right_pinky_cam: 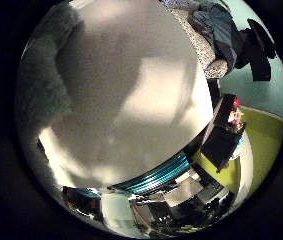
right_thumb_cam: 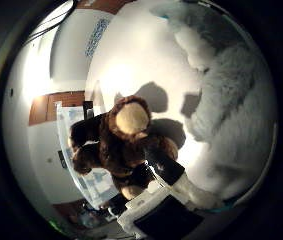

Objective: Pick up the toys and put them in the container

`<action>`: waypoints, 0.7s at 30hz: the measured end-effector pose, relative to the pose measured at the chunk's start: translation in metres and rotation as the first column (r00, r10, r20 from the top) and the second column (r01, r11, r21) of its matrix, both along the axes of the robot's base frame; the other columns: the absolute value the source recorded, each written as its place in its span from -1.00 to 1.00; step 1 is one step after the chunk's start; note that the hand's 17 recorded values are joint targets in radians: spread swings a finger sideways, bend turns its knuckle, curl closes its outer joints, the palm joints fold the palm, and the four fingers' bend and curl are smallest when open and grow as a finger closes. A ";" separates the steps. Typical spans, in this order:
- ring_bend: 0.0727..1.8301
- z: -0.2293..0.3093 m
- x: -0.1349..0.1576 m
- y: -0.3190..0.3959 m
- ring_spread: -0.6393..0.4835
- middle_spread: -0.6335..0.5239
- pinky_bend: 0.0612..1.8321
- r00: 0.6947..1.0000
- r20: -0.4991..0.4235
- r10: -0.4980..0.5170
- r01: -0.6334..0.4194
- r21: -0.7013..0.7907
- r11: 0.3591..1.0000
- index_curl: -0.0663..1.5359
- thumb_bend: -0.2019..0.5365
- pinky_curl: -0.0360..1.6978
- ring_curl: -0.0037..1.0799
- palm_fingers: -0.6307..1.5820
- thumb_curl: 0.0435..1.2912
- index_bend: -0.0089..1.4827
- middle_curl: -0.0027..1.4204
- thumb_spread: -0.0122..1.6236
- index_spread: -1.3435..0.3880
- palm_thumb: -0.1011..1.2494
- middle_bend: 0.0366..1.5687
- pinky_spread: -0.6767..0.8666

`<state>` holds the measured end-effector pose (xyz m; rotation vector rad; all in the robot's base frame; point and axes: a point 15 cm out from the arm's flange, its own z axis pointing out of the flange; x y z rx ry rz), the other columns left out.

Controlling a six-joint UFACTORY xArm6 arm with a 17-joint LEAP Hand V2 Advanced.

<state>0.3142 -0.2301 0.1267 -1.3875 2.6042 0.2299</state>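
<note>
Thumb-side palm view: our robot hand [right_thumb_cam: 163, 197] has fingers curled on the brown monkey toy [right_thumb_cam: 123, 145], held close off the white tabletop [right_thumb_cam: 141, 55]. We judge: keep the pinch firm while carrying. Clear container [right_thumb_cam: 76, 165] sits behind it; grey furry plush [right_thumb_cam: 236, 110] lies beside, crowding the tabletop edge.

— Any writing you can read here?
— None. A blue-patterned patch [right_thumb_cam: 97, 36] sits on the white wall, too blurred to read.
— Anything on the brown plush monkey [right_thumb_cam: 123, 142]?
— No tag or label shows on it.
</note>
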 end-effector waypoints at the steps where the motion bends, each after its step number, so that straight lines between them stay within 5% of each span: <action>1: -0.73 -0.001 0.001 -0.001 0.63 0.50 -0.51 1.000 -0.001 0.001 -0.001 0.000 1.000 -0.58 -0.51 -0.62 -0.52 -0.36 -0.52 -0.77 -0.55 0.38 0.42 -0.01 -0.78 0.49; 8: -0.63 -0.003 0.000 0.001 0.58 0.44 -0.52 1.000 -0.014 0.012 -0.011 0.009 1.000 -0.59 -0.50 -0.63 -0.50 -0.22 -0.49 -0.78 -0.53 0.35 0.41 0.07 -0.73 0.48; 12: -0.42 -0.005 -0.004 0.003 0.42 0.22 -0.51 0.999 -0.034 0.029 -0.029 0.015 0.999 -0.59 -0.50 -0.65 -0.45 -0.01 -0.47 -0.77 -0.52 0.33 0.36 0.14 -0.67 0.38; 17: -0.21 -0.002 -0.003 0.004 -0.15 -0.23 -0.43 0.998 -0.043 0.042 -0.041 0.028 0.999 -0.54 -0.50 -0.69 -0.38 0.41 -0.44 -0.73 -0.42 0.30 0.16 0.24 -0.38 -0.16; 21: -0.06 0.005 -0.002 -0.003 -0.34 -0.35 -0.17 0.996 -0.052 0.068 -0.067 0.007 0.998 -0.44 -0.51 -0.61 -0.26 0.74 -0.41 -0.59 -0.30 0.26 0.09 0.29 -0.15 -0.67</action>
